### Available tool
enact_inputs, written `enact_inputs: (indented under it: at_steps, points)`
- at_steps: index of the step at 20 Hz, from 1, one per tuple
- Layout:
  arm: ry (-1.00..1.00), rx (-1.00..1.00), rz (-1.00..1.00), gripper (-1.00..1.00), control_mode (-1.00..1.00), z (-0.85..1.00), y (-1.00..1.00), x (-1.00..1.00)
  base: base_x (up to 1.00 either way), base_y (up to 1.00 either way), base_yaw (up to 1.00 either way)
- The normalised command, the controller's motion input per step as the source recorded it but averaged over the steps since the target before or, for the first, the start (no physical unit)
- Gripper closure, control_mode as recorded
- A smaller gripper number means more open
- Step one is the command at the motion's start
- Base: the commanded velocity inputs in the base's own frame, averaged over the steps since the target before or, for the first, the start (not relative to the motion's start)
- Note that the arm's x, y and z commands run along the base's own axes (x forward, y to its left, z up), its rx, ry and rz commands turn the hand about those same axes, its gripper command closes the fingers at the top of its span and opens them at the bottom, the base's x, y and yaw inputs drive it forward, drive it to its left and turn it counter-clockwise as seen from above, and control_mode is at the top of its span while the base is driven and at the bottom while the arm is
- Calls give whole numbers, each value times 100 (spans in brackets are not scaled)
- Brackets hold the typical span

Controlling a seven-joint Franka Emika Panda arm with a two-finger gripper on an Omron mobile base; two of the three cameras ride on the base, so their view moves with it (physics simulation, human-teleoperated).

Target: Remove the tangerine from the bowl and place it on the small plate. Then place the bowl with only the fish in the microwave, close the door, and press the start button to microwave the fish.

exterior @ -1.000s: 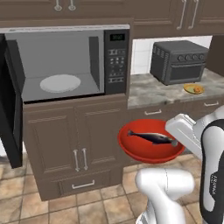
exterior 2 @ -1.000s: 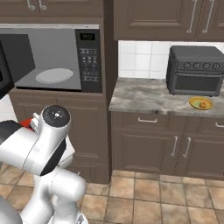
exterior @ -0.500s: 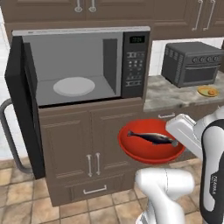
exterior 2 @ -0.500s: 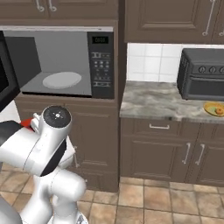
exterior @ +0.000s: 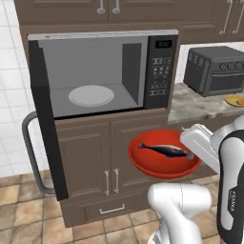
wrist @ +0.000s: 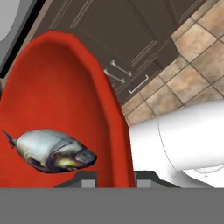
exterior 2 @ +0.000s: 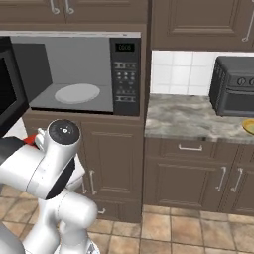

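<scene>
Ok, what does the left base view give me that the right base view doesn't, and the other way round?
Left base view alone: the bowl whole, held below the microwave opening with the fish lying in it, and the open door seen edge-on with its bar handle. Right base view alone: the cabinet fronts under the counter; the arm covers all but a red sliver of the bowl. Both share the microwave with its pale turntable, the keypad, the toaster oven and the small plate at the frame edge.
</scene>
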Motion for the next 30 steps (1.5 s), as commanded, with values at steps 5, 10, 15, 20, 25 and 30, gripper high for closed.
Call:
enact_inputs:
  at_steps: [5,10,15,20,25,30]
  points:
    - [0,0,0,100,100,0,0,0,38,41,0]
    - [0,0,0,100,100,0,0,0,45,46,0]
    - [0,0,0,100,100,0,0,0,24,16,0]
    - [0,0,0,100,100,0,0,0,8,3,1]
    - [0,0,0,100,100,0,0,0,8,2,1]
    - [0,0,0,100,-100,0,0,0,1,0,2]
